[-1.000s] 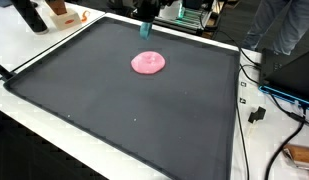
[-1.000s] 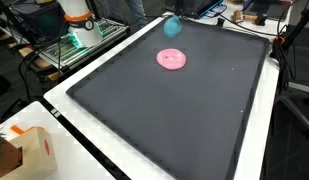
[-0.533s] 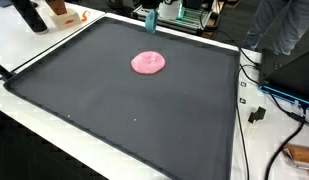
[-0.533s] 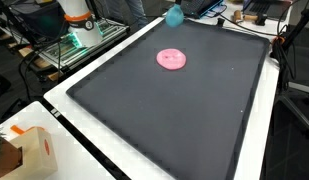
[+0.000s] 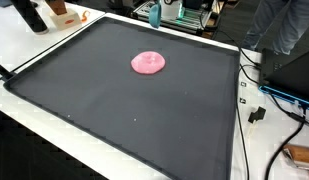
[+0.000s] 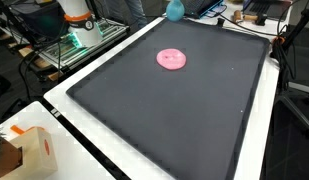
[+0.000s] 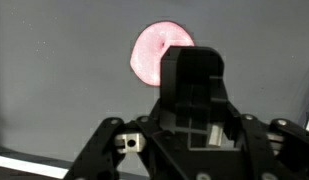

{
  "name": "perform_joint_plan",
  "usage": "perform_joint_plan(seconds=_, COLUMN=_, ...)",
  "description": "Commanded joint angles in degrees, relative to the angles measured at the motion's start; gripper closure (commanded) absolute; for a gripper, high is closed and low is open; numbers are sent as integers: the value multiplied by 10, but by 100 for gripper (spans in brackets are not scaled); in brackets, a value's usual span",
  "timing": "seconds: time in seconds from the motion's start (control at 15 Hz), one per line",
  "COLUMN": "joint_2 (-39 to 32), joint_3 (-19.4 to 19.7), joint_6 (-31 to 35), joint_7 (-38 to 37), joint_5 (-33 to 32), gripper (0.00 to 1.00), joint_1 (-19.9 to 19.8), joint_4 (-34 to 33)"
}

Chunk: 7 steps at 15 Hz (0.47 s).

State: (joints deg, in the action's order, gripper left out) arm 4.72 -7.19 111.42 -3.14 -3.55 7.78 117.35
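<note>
Lab bench: white tabletop with one large dark mat covering most of it.

One pink disc lies flat on the mat. It sits in the far half, roughly midway between the side edges and well clear of every edge. Both exterior views agree.

The gripper hangs high over the mat's far edge. An exterior view shows one teal piece there at the arm's tip. It's most likely a held item.

No teal shows in the wrist view. The dark gripper body fills the lower half and the finger gap isn't readable, so I can't tell how far the jaws are parted, but they most likely grip the teal piece.

Key relation: the disc lies ahead of the jaws, from the far edge toward the mat's middle, well apart and not touching. In the wrist view it sits above the gripper body, slightly left of centre, with its lower right rim hidden behind the body. It's round, so there's no long axis to line up with.

Count:
- 1 disc
- 1 teal piece
- 1 arm
- 1 cardboard box on a separate table beside the bench, off the mat
- Cables off one side edge
</note>
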Motion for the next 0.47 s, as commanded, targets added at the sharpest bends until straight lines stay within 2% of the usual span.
perform_joint_plan(seconds=0.0, joint_2=-2, joint_3=-2, joint_6=-1, joint_7=0, joint_5=0, gripper=46, joint_1=-2, joint_4=-1)
perform_joint_plan(seconds=0.4, joint_2=-4, joint_3=-2, joint_6=-1, joint_7=0, joint_5=0, gripper=46, joint_1=-2, joint_4=-2)
